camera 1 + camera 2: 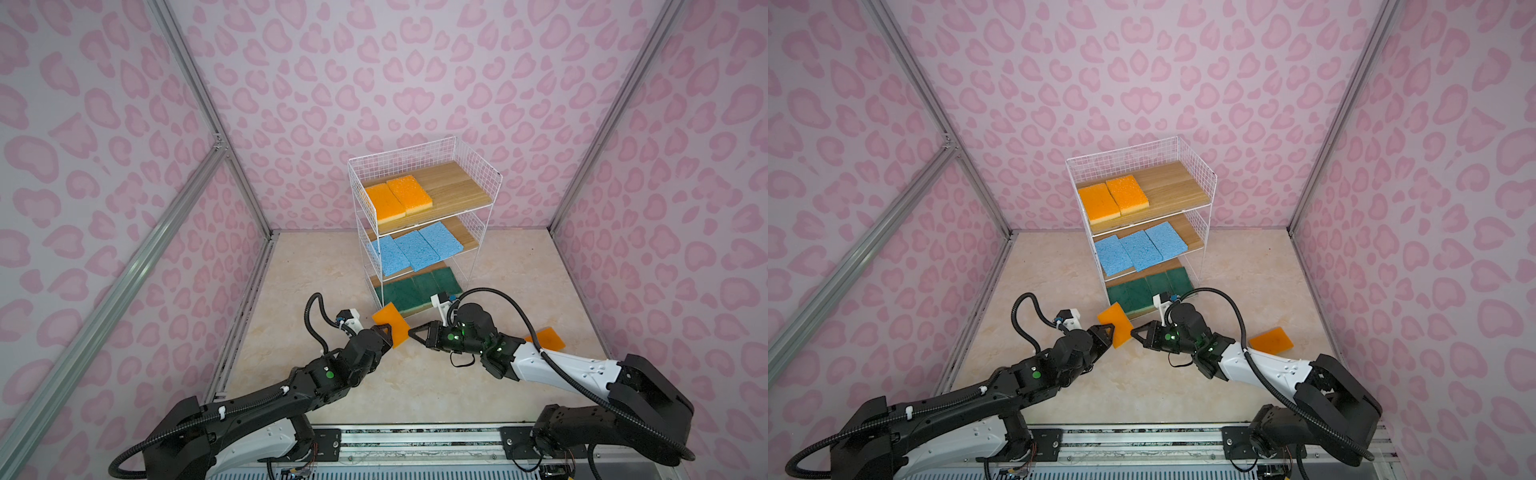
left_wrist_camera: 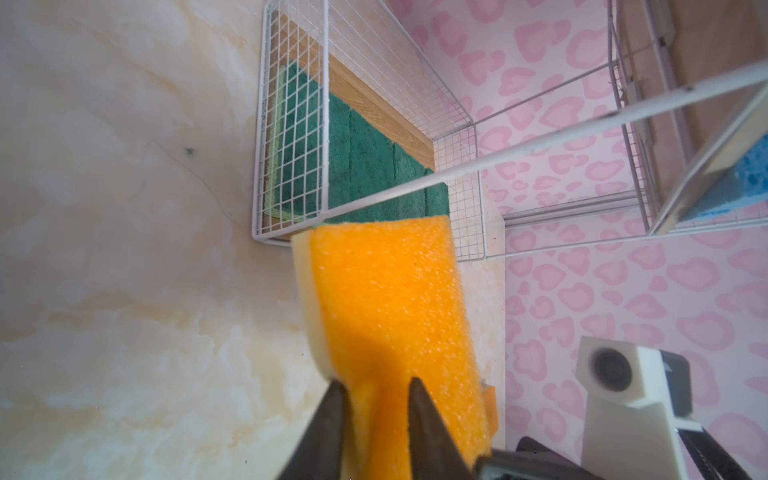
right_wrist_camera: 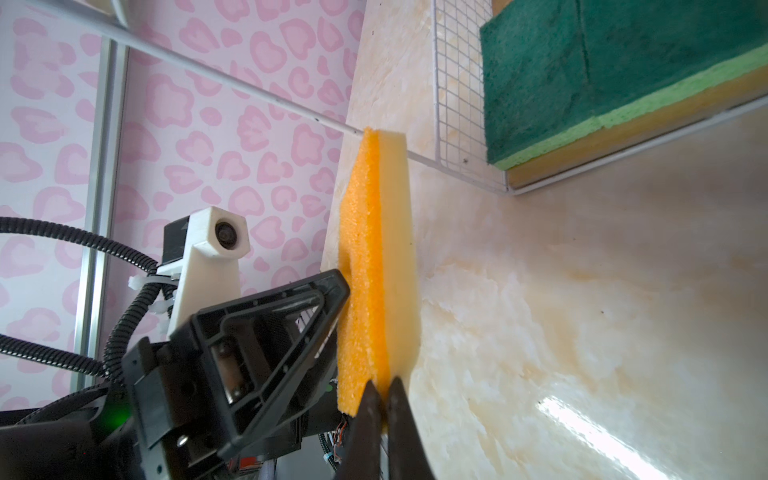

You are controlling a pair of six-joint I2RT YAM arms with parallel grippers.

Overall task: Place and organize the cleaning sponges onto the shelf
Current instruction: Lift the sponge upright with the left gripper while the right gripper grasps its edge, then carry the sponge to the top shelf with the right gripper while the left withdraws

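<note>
The held orange sponge (image 1: 392, 326) stands on edge above the table (image 1: 415, 395), just before the bottom left corner of the shelf (image 1: 482, 174). The left gripper (image 1: 390, 336) straddles it, one finger denting the orange face. The right gripper (image 1: 412, 332) has its fingers set almost together at the sponge's near edge; whether they pinch it cannot be told. Two orange sponges (image 1: 397, 199) lie on the top board, three blue sponges (image 1: 415, 249) on the middle board and the green sponges (image 1: 411, 291) on the bottom board. In both top views the right arm's wrist overlaps the front of the bottom tier. A loose orange sponge (image 1: 550, 338) lies on the table beyond the right arm, partly hidden by it. Pink-patterned walls (image 1: 415, 83) enclose the cell.
</note>
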